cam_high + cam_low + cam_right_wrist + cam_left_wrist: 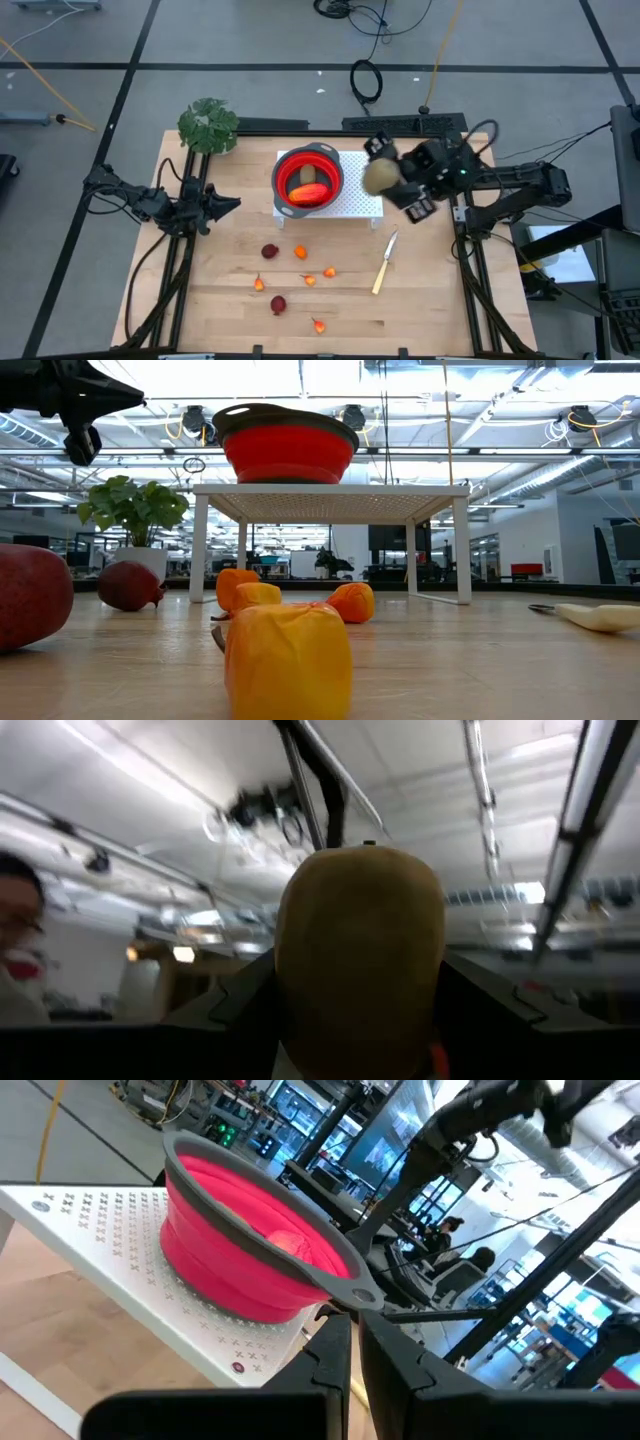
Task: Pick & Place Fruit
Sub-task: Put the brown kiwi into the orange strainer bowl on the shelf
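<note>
My right gripper [388, 178] is part open around an olive-brown oval fruit [379, 177], held in the air over the right end of the white perforated stand [360, 205]. The red grey-rimmed bowl [307, 180] stands on that stand and holds the elongated red-orange piece [310, 192]. Two dark red round fruits [269, 251] [278, 304] and several tiny orange ones [300, 252] lie on the wooden table. My left gripper [225, 205] is shut and empty, left of the bowl. My right gripper pinches the olive-brown fruit [360, 960] between its two fingers, one finger [245, 1005] on each of its opposite sides. The fingers come from the table's right side. The fruit is lifted clear of the stand and the table.
A slim pale-handled knife [384, 265] lies on the table, right of the loose fruit. A potted green plant [208, 125] stands at the far left corner. The low view shows the orange pieces [288, 660] close to the near edge.
</note>
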You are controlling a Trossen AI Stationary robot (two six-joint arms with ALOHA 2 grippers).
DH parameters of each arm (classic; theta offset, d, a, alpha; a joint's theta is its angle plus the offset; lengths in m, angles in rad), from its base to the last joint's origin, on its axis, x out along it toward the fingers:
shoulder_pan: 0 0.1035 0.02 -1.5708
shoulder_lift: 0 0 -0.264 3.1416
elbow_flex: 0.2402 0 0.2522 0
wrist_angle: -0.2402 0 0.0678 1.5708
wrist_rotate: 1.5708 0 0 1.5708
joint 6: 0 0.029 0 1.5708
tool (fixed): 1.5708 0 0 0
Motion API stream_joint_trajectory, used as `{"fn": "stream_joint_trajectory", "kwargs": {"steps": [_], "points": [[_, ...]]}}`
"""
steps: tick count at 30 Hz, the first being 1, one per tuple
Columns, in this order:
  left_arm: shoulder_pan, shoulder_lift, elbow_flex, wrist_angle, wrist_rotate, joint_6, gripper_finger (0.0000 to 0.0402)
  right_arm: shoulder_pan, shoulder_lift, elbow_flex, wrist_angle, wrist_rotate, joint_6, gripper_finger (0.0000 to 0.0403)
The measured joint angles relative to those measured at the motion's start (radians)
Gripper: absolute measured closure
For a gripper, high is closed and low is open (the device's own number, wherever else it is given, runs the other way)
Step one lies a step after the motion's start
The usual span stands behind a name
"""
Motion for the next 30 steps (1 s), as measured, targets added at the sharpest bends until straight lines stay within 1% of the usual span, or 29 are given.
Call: {"fn": "stream_joint_trajectory", "kwargs": {"steps": [3,6,9,13,17,21,26,30], "points": [[0.0,0.004,0.0,0.025,0.0,0.0,0.0378,0.0,0.0,0.0,-0.175,0.028,-0.121,0.0195],[0.0,0.029,0.0,0.105,-0.006,0.051,0.0378,0.0,0.0,0.0,-0.338,0.104,-0.247,0.0195],[0.0,0.07,0.0,0.218,-0.009,0.128,0.0378,0.0,0.0,0.0,-0.47,0.202,-0.364,0.0195],[0.0,0.138,0.0,0.372,-0.015,0.21,0.0378,0.0,0.0,0.0,-0.605,0.327,-0.48,0.0195],[0.001,0.21,0.0,0.499,-0.027,0.258,0.0371,0.0,0.0,0.0,-0.695,0.447,-0.567,0.0195],[0.001,0.285,0.0,0.626,-0.048,0.279,0.034,0.0,0.0,0.0,-0.761,0.561,-0.658,0.0195],[0.001,0.386,0.0,0.775,-0.091,0.313,0.0279,0.0,0.0,0.0,-0.822,0.726,-0.762,0.0195],[0.018,0.458,0.021,0.853,-0.104,0.346,0.0231,0.0,0.009,0.0,-0.824,0.87,-0.844,0.0195]]}}
